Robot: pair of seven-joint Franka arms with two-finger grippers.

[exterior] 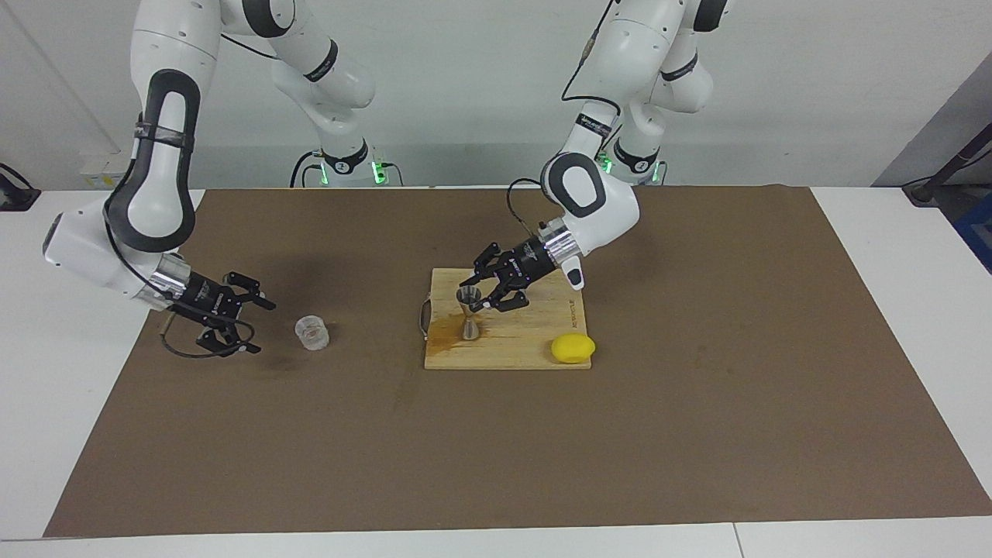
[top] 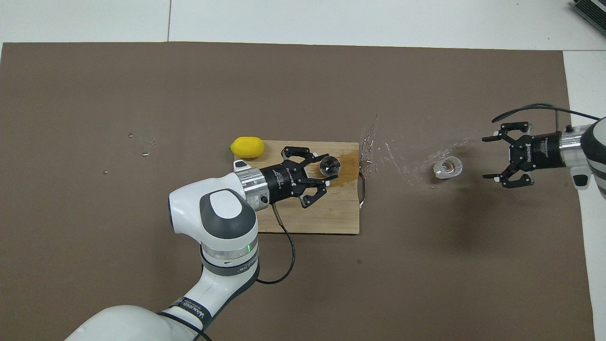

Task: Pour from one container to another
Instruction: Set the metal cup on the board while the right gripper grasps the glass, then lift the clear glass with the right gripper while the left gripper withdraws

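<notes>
The silver hourglass jigger (exterior: 469,316) (top: 329,166) stands upright on the wooden cutting board (exterior: 527,341) (top: 312,218), at the edge of an amber stain. My left gripper (exterior: 476,294) (top: 327,168) is shut on the jigger's upper cone. The small clear glass tumbler (exterior: 312,332) (top: 447,167) sits on the brown mat toward the right arm's end of the table. My right gripper (exterior: 260,327) (top: 485,158) hangs low over the mat, open. It points sideways at the tumbler with a gap between them.
A yellow lemon (exterior: 573,348) (top: 247,147) lies at the board's corner toward the left arm's end. The board's metal handle (exterior: 423,316) (top: 362,189) faces the tumbler. Spilled droplets (top: 378,147) streak the mat between board and tumbler.
</notes>
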